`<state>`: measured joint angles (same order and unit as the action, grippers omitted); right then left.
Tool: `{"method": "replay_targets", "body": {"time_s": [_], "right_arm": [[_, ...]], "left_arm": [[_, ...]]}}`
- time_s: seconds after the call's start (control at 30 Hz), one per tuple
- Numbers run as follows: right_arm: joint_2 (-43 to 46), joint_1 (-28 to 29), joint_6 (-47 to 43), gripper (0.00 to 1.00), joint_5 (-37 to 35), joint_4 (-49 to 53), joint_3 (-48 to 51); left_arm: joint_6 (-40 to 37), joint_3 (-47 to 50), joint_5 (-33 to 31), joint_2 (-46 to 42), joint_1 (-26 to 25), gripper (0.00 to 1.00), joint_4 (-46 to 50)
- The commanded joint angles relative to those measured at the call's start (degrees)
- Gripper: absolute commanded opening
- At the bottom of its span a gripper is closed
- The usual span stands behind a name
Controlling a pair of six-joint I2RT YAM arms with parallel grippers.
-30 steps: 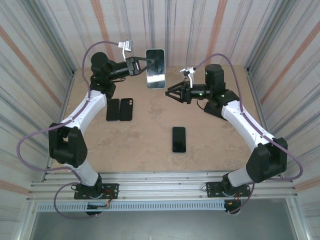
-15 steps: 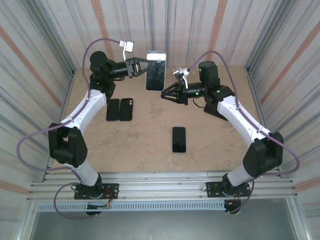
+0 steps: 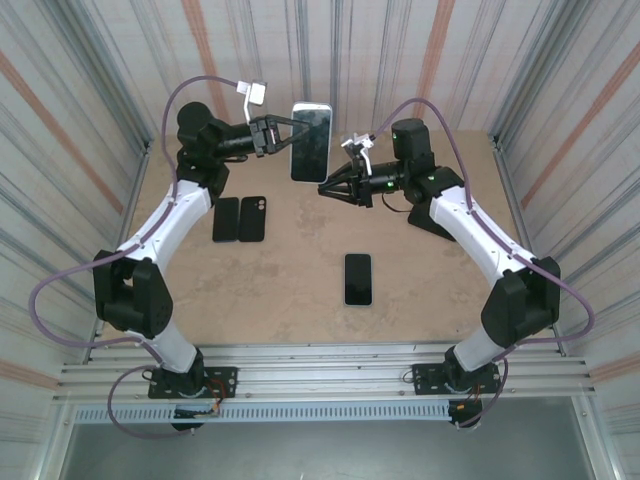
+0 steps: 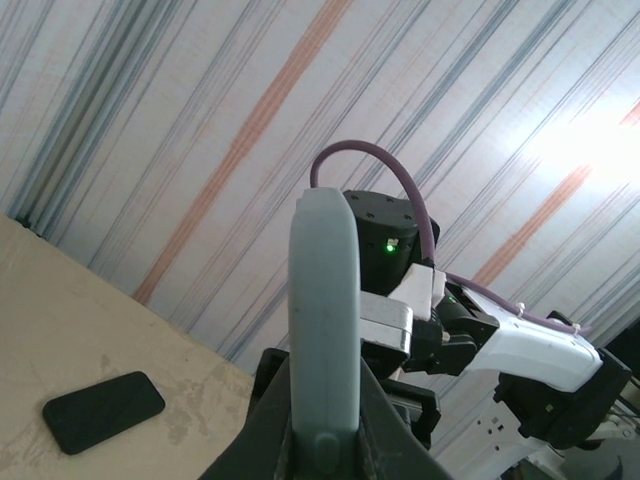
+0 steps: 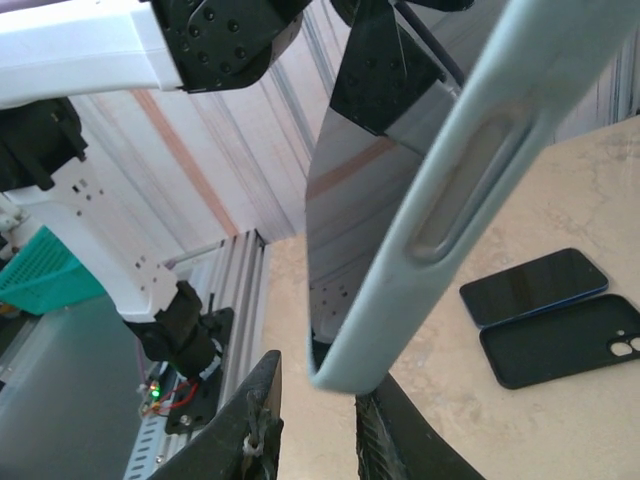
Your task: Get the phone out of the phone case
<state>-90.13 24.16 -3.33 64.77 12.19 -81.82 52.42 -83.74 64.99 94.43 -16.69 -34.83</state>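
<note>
High over the table's 12 o'clock edge, the left gripper [image 3: 284, 133] is clamped on the phone case [image 4: 322, 290], one finger on each broad face (its wrist camera sees the pale case edge-on, rising between them). The phone [image 3: 311, 142] sits in the case, held clear of the table [image 3: 300, 310] with its dark screen turned toward the top camera. At about 5 o'clock from it, the right gripper [image 3: 324, 187] points toward the left arm with its fingers spread apart. In the right wrist view the case's lower corner hangs just above the gap between them, and I cannot tell whether either finger touches it. Farther out, at 7 o'clock from the left gripper, a dark phone and an empty black phone case lie flat side by side; the right wrist view shows one plain and glossy, the other with camera openings. Another dark phone [image 3: 358, 279] lies alone at roughly 5 o'clock from the right gripper, well apart from the pair.
</note>
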Motion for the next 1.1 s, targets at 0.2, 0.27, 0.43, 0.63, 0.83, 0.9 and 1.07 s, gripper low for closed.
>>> {"method": "replay_targets", "body": {"time_s": [0.2, 0.27, 0.43, 0.63, 0.83, 0.9, 1.07], "right_arm": [[-1.7, 0.3, -1.4, 0.2, 2.1, 1.0, -3.4], [-1.8, 0.3, -1.6, 0.2, 2.8, 1.2, -3.4], [-1.8, 0.2, -1.8, 0.21, 4.3, 1.5, -3.0], [-1.4, -0.6, -1.0, 0.25, 5.2, 0.8, -2.0], [-1.6, -1.0, -1.1, 0.2, 5.9, 1.0, -2.4], [-1.8, -1.0, -1.2, 0.18, 6.5, 1.1, -2.4], [-1.8, -1.1, -1.7, 0.14, 6.6, 1.5, -2.5]], "left_arm": [[0.9, -0.2, 1.5, -2.6, -0.8, 0.0, -2.3], [1.5, -0.4, 1.2, -2.4, -0.8, 0.0, -2.5], [5.3, -0.7, 1.0, -1.2, -0.2, 0.0, -5.0], [5.7, -1.0, 1.2, -0.8, 0.1, 0.0, -5.2], [6.1, -1.1, 1.5, -0.5, 0.2, 0.0, -5.1], [6.5, -1.1, 1.6, -0.3, 0.2, 0.0, -5.3], [8.1, -1.6, 1.8, 0.0, 0.2, 0.0, -6.2]]}}
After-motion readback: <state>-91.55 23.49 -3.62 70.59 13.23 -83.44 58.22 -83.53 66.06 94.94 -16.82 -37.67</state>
